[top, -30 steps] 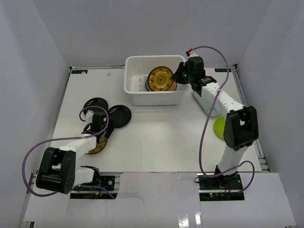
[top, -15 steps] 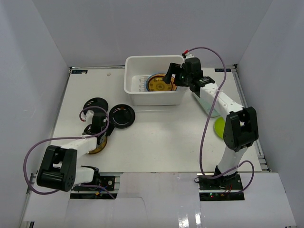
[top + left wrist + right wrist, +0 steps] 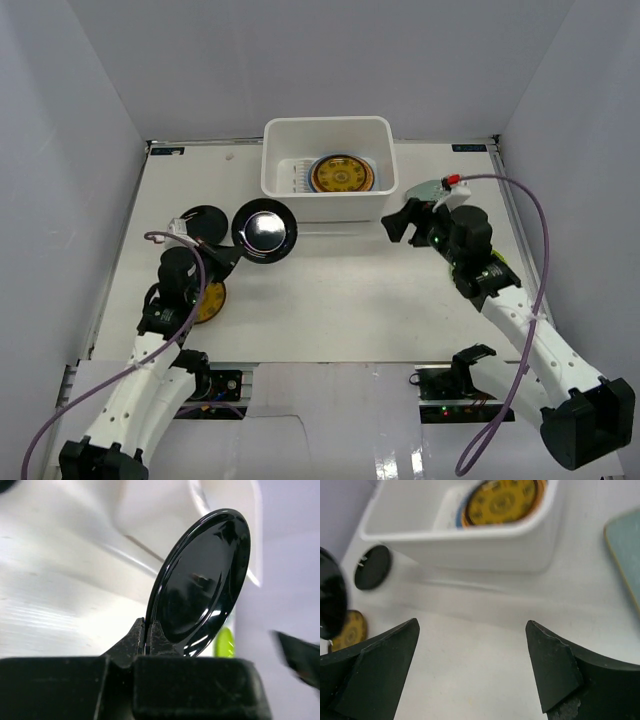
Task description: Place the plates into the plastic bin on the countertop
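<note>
My left gripper (image 3: 240, 252) (image 3: 148, 630) is shut on the rim of a glossy black plate (image 3: 264, 230) (image 3: 202, 585), held tilted above the countertop (image 3: 330, 290) just left of the plastic bin (image 3: 275, 185) (image 3: 470, 542). A gold-centred dark plate (image 3: 342, 174) (image 3: 502, 502) lies in the bin on a light blue plate (image 3: 372, 172). My right gripper (image 3: 400, 222) (image 3: 472, 625) hangs open and empty in front of the bin's right corner. A second gold-centred plate (image 3: 209, 302) (image 3: 347, 630) lies on the countertop under my left arm.
A flat dark round dish (image 3: 200, 222) (image 3: 372, 567) lies at the left. A pale green oblong plate (image 3: 428, 189) (image 3: 625, 550) lies right of the bin, behind my right gripper. A lime green plate (image 3: 225, 642) shows at the right. Grey wall panels (image 3: 80, 150) enclose the table.
The right gripper opened, left the gold-centred plate in the bin and drew back toward the near right. The left gripper shut on the black plate and lifted it off the table.
</note>
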